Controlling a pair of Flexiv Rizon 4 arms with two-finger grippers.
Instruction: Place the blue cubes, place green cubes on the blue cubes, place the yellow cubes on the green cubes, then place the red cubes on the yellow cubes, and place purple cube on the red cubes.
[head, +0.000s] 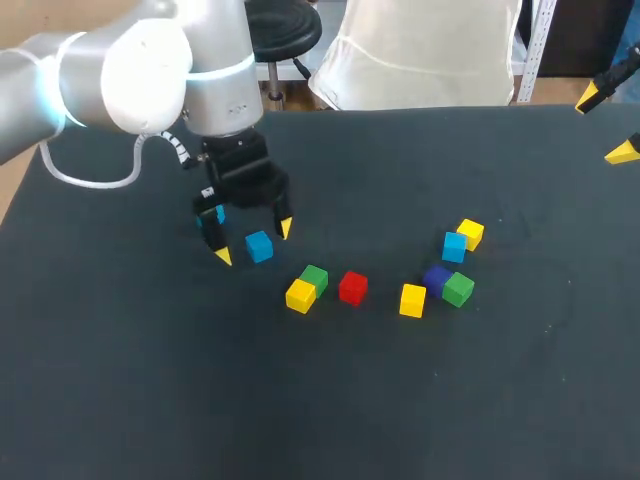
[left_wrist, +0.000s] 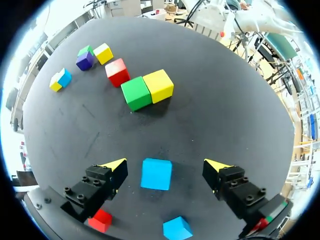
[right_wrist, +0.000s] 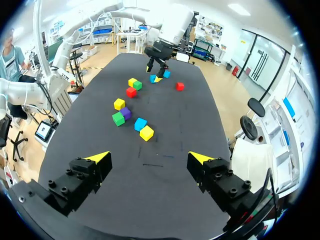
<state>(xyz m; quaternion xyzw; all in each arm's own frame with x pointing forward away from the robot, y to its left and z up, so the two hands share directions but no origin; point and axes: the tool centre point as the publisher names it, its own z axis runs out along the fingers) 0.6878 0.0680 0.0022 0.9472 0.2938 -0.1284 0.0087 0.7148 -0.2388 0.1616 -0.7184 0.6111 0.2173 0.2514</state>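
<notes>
comes in from the left, elbow high, wrist turned straight down, setting the left gripper (head: 254, 243) low over the black table (head: 150, 400). spread wide, yellow tips either side of a blue cube (left_wrist: 156, 174), gaps on both sides, touching neither face. just behind the fingers, a second blue cube (left_wrist: 177, 228) and a red cube (left_wrist: 101, 220). ahead of the tips, a green cube (left_wrist: 136, 93) touching a yellow cube (left_wrist: 158, 85), then the other red cube (left_wrist: 118, 72) just beyond; farther out, a purple cube (left_wrist: 85, 60) with yellow and green ones beside it. held high by the table's right side, the right gripper (right_wrist: 150, 158), fingers apart, nothing between, all cubes well ahead of it
</notes>
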